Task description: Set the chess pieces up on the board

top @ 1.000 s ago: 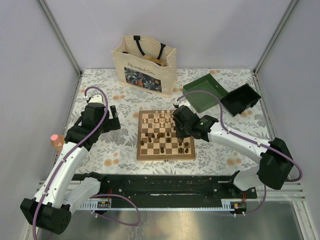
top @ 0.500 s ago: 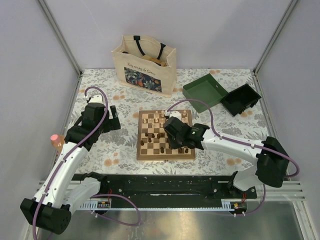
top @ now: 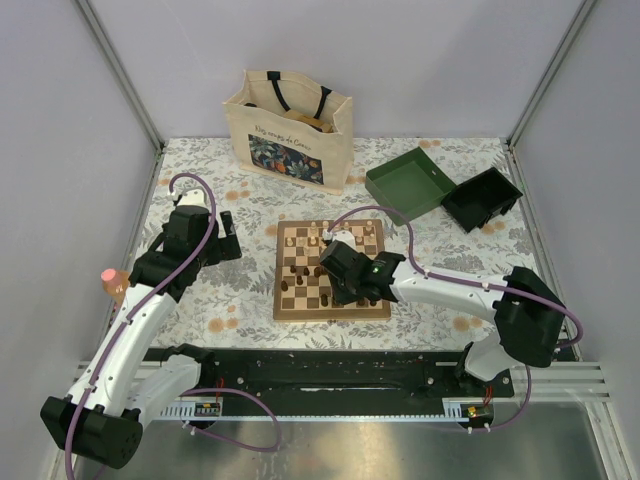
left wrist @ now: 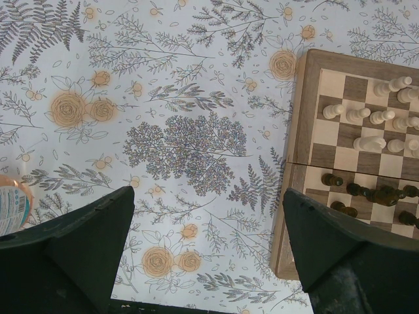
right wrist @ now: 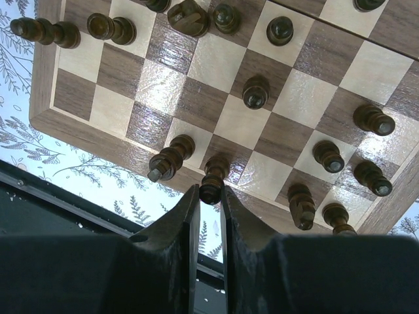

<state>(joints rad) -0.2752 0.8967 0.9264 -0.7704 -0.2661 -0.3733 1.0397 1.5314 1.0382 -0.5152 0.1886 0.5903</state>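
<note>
Your right pincer [right wrist: 208,195] is clamped on a dark piece [right wrist: 213,175] low centre in its wrist view, at the board [right wrist: 196,65] edge row where I'd guess it belongs; left pincer [left wrist: 209,242] hangs wide open off-board.

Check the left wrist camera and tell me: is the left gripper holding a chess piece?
No: the left gripper stands wide open and empty above the flowered cloth, beside the board.

A cream tote bag [top: 290,128] stands far on the flower-patterned tabletop [top: 230,300]. Far right lies a green box [top: 410,185], a black tray [top: 482,197] just beside it. A pink-capped bottle [top: 113,283] sits at the left edge.
</note>
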